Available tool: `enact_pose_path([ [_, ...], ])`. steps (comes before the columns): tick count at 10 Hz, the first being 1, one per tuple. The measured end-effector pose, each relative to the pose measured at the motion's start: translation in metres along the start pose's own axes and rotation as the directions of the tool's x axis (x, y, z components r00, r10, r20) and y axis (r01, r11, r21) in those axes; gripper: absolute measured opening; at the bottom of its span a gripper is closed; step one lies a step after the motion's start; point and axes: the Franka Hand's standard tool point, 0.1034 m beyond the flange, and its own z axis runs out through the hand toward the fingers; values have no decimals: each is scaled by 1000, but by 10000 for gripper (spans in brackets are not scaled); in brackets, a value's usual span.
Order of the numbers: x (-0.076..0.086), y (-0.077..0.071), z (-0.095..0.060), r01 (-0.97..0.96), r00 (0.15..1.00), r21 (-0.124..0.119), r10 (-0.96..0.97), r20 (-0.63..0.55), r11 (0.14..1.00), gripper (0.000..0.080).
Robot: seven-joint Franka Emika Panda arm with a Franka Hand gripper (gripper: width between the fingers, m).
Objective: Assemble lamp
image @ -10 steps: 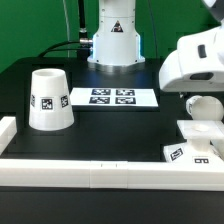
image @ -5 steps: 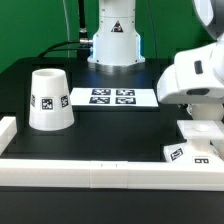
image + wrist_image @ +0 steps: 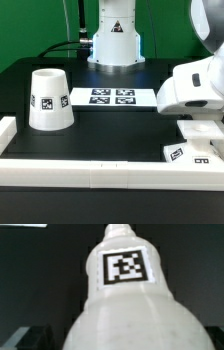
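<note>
Close under the jaws I see the tagged bulb (image 3: 125, 308) filling the wrist view; the gripper (image 3: 200, 115) is open, not gripping it. The base (image 3: 195, 150) sits close by.

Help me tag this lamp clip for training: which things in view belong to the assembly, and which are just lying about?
Belong to the job:
shade, at the exterior view's left
base, at the exterior view's right
bulb, filling the wrist view

Just there:
marker board
white border rails
</note>
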Motion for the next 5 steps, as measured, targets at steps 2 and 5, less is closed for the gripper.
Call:
enact_pose_path([
  [2,1,0,-1,1,1000,0,-1,-2,1000,575],
  [5,-3,3,-10,37,999,10,-37,-15,999,575],
])
